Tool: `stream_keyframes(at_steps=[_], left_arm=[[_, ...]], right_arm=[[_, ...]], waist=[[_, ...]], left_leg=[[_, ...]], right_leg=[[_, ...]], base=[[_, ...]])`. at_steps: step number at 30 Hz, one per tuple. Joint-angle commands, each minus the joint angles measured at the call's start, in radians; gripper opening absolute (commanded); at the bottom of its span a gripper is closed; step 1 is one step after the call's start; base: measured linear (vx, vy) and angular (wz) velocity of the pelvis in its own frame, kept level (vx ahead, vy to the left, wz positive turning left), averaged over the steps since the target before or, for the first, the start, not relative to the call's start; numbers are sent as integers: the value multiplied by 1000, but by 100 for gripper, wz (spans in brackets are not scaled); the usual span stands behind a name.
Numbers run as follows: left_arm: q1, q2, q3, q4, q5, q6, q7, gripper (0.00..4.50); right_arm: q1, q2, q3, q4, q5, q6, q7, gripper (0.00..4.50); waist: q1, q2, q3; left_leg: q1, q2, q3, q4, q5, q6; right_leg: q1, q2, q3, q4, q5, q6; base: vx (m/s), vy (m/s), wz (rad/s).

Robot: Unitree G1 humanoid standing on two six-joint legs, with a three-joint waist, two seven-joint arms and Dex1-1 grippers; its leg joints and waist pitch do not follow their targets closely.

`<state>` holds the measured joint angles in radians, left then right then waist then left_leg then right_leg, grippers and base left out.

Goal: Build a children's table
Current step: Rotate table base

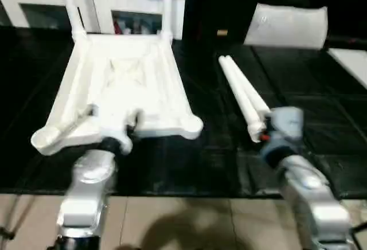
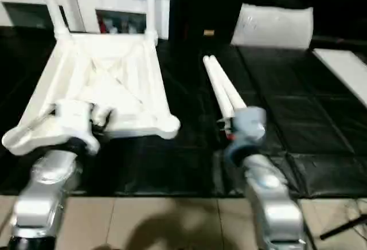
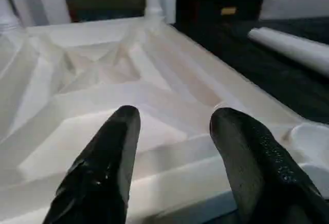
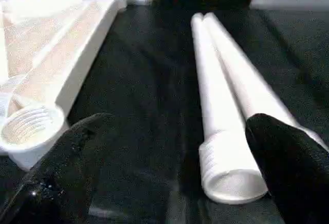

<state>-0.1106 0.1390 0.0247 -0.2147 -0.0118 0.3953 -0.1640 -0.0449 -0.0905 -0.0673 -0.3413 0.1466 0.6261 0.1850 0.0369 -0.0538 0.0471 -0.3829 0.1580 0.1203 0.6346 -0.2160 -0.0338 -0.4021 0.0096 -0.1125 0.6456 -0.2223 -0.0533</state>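
Note:
The white tabletop (image 1: pixel 172 72) lies upside down on the black mat, its X-ribs facing up. Two legs (image 1: pixel 167 3) stand upright in its far corner sockets. The near right socket (image 4: pixel 28 126) is empty and shows its thread. Two loose legs (image 1: pixel 241 92) lie side by side on the mat to the right, threaded ends toward me. My left gripper (image 3: pixel 175 116) hovers over the tabletop's near rim, fingers apart with nothing between them. Just short of the loose legs' threaded ends (image 4: pixel 231 178), my right gripper (image 4: pixel 180 124) stands wide open.
A white pillow-like block (image 1: pixel 288 25) leans at the back right. A flat white strip (image 1: pixel 352 63) lies at the far right. White cabinets (image 1: pixel 114 3) stand behind the tabletop. The mat ends near me at a tiled floor (image 1: pixel 183 215).

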Motion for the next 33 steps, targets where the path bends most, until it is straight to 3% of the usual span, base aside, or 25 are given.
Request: stream_keyframes(at_steps=[1,3,5,6,8,9,10,11,12,13,14,15,17,19,20,21,22,23,24,25,26,27,28,30,33], left_arm=[[2,1,2,-28,-13,1,-21,290],[-2,-4,16,-41,-33,6,-24,305],[-3,-3,18,-47,-37,9,-26,327],[-3,1,15,-49,-42,14,-27,334],[-3,4,13,-51,-46,16,-28,341],[-3,5,13,-51,-50,18,-31,355],[-2,5,13,-51,-54,20,-34,367],[-2,5,12,-53,-56,20,-37,367],[-1,5,11,-54,-56,20,-38,374],[1,2,9,-56,-58,19,-40,378],[2,2,8,-57,-58,20,-40,378],[3,1,6,-58,-58,20,-41,405],[4,1,5,-60,-60,21,-41,412],[6,3,3,-62,-64,22,-42,424],[6,3,3,-62,-64,22,-42,424],[9,1,2,-65,-68,19,-39,446],[12,0,1,-66,-70,14,-42,446],[15,4,-4,-69,-69,22,-48,446],[16,9,-8,-72,-68,30,-53,446],[17,13,-11,-73,-67,29,-57,446],[21,24,-20,-78,-69,21,-76,446],[24,32,-26,-80,-71,15,-90,446],[29,36,-27,-90,-93,10,-114,446],[30,54,-38,-114,-142,47,-173,446],[24,107,-80,-129,-140,88,-240,446]], right_arm=[[-4,-5,18,-17,-8,-8,7,450],[-1,-15,34,-17,-9,-14,14,450],[0,-21,43,-18,-11,-19,17,450],[-1,-20,46,-23,-10,-13,18,450],[-2,-21,52,-26,-9,-8,21,450],[-2,-21,56,-25,-10,-8,21,450],[-2,-22,60,-23,-11,-10,19,450],[-4,-21,64,-21,-12,-13,17,450],[-5,-21,67,-20,-12,-14,17,450],[-7,-26,75,-16,-15,-18,19,450],[-8,-28,77,-15,-16,-19,20,450],[-8,-30,79,-15,-17,-20,20,450],[-9,-31,79,-15,-16,-20,21,450],[-16,-31,78,-12,-14,-17,21,450],[-16,-31,78,-12,-14,-17,21,450],[-27,-34,79,-7,-11,-14,22,450],[-32,-38,81,-4,-12,-13,19,450],[-41,-42,82,1,-16,-1,12,450],[-49,-46,84,6,-21,13,6,450],[-54,-48,85,10,-27,21,1,450],[-67,-52,87,21,-42,40,-11,450],[-74,-54,89,27,-52,51,-18,450],[-91,-55,90,36,-52,85,-20,450],[-141,-49,82,69,-57,156,-46,450],[-209,-50,71,130,-59,198,-65,450]], waist=[[-4,13,-56],[5,7,-42],[5,10,-29],[-12,17,-15],[-25,26,-5],[-28,50,3],[-30,46,1],[-17,40,6],[-26,9,1],[-4,-16,-10],[31,5,-22],[37,-16,-29],[40,-6,-33],[9,47,-30],[-11,66,-38],[-63,62,-82],[-68,57,-87],[-75,48,-79],[-65,38,-76],[-68,17,-79],[-66,-19,-84],[-45,-24,-70],[-48,-46,-85],[-49,-35,-88],[-59,-5,-60]], left_leg=[[5,90,-34,-68,-62,92],[19,43,6,-61,-143,56],[30,43,12,-71,-193,36],[88,71,0,-88,-386,9],[139,98,-15,-95,-545,9],[111,198,-65,-202,-785,-1],[102,203,-66,-254,-887,6],[117,193,-50,-250,-919,13],[169,110,-4,-169,-856,7],[38,13,22,-22,-435,31],[24,18,13,39,-247,58],[-23,16,-9,83,-131,76],[-52,14,-11,47,-7,75],[11,57,-17,-86,22,86],[45,85,-56,-110,-29,116],[222,173,-168,-118,-31,287],[220,180,-189,-84,205,448],[184,161,-144,-73,404,495],[140,119,-81,-58,658,478],[115,88,-48,-38,700,446],[74,30,-13,-12,631,372],[15,-32,-4,-9,355,236],[0,-23,-13,-14,306,195],[15,-9,-9,-50,203,83],[27,34,-1,-86,-61,-4]], right_leg=[[65,-147,86,-121,-148,152],[71,-142,79,-161,-344,133],[75,-138,68,-182,-509,151],[68,-133,28,-208,-681,146],[57,-124,-11,-223,-721,129],[121,-111,-13,-52,-515,75],[118,-98,12,60,-253,29],[100,-104,30,71,-239,14],[62,-138,89,-50,-423,-21],[168,-230,160,-172,-782,16],[189,-287,210,-204,-860,3],[210,-268,230,-190,-825,-35],[222,-207,159,-166,-553,-119],[194,-100,43,-145,-361,-94],[175,-70,25,-101,-309,-63],[38,-70,23,33,-217,-14],[-17,-86,43,85,-150,64],[-45,-101,59,93,-47,109],[-53,-105,76,59,113,130],[-42,-118,101,7,228,113],[-8,-140,130,-61,365,100],[41,-182,179,-66,421,92],[65,-185,183,-66,507,53],[81,-139,143,-53,550,-52],[59,-122,124,-83,1,-129]], base=[[-2,-60,0],[0,0,0],[0,0,0],[0,0,0],[0,0,0],[0,0,0],[0,0,0],[77,-23,8],[77,-23,8],[148,-73,-12],[117,-47,-12],[117,-47,-12],[117,13,6],[157,47,3],[252,62,3],[252,62,3],[200,19,12],[138,10,9],[138,10,9],[0,0,0],[-66,-18,4],[-66,-18,4],[-6,-76,0],[-1,-82,-5],[-67,-49,-8]])
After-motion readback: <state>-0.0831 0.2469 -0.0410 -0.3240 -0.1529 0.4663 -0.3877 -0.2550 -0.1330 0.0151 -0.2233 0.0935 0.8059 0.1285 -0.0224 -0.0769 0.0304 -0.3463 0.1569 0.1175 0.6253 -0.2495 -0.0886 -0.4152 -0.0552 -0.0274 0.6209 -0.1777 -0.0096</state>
